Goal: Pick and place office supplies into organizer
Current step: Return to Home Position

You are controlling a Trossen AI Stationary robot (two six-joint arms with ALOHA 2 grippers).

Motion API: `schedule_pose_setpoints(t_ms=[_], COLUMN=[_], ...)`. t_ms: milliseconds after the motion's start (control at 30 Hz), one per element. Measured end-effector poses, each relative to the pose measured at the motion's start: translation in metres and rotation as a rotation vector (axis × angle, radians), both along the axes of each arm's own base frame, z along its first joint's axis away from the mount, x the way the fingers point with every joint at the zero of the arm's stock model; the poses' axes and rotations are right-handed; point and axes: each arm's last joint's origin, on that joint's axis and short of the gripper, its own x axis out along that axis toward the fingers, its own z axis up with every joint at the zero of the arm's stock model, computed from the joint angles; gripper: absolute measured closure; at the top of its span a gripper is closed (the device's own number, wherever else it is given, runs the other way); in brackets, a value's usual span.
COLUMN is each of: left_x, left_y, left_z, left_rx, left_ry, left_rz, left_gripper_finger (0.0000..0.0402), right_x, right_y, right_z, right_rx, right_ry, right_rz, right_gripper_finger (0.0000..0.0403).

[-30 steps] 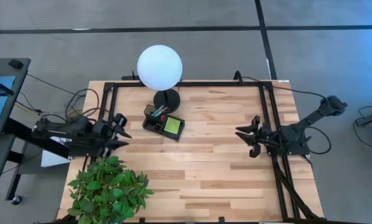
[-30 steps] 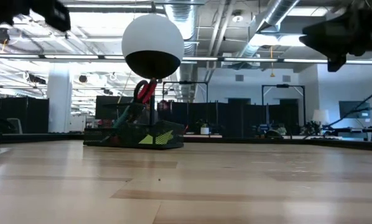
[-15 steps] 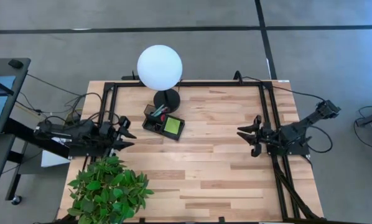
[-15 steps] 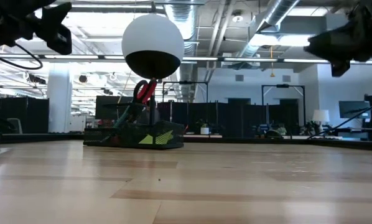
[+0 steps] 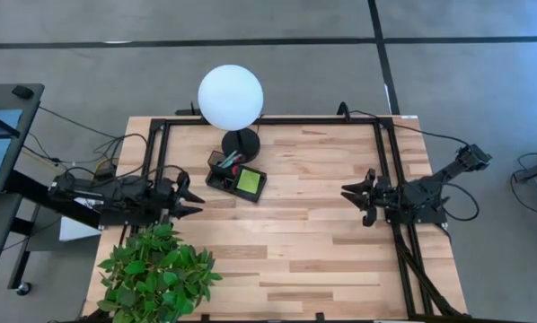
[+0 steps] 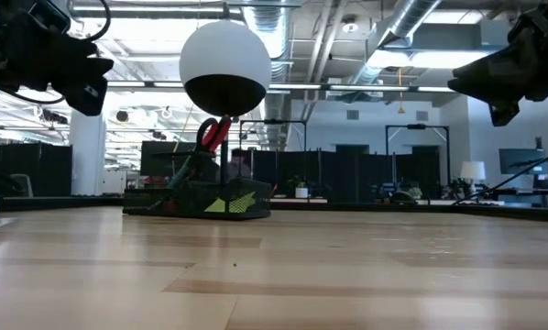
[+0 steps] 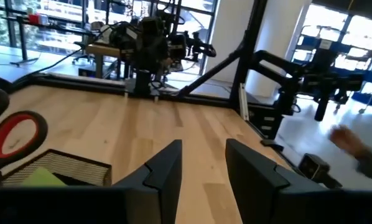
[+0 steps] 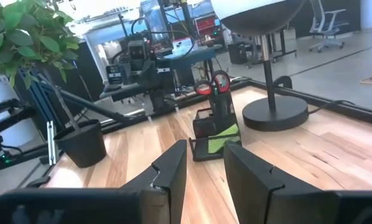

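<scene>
L claw (image 5: 192, 199), R claw (image 5: 355, 201) — both agape

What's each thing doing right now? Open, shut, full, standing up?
Left gripper, open and empty, over the table's left edge.
Right gripper, open and empty, over the table's right side.
Organizer, flat on the table, holding supplies.
Scissors, upright in the organizer, handles up.
Sticky-note pad, lying in the organizer.
Lamp, upright beside the organizer.

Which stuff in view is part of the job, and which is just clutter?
Job: organizer, holding scissors and sticky pad; left gripper and right gripper, both open and empty, either side of it.
Clutter: lamp, potted plant.
</scene>
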Motion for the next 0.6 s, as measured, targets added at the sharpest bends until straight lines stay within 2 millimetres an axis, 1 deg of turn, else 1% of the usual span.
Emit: schedule_pose_setpoints(t_ms=[600], left_x=[0.0001], left_y=[0.0005], left_z=[-0.0004], left_rx=[0.009], left_ry=[0.003], left_rz=[0.016], left_gripper_finger=[0.0284], right_x=[0.0], right_y=[0.0], right_z=[-0.0001], right_rx=[0.0], right_ry=[0.0], right_rz=[0.0], right_gripper_finger=[0.0301])
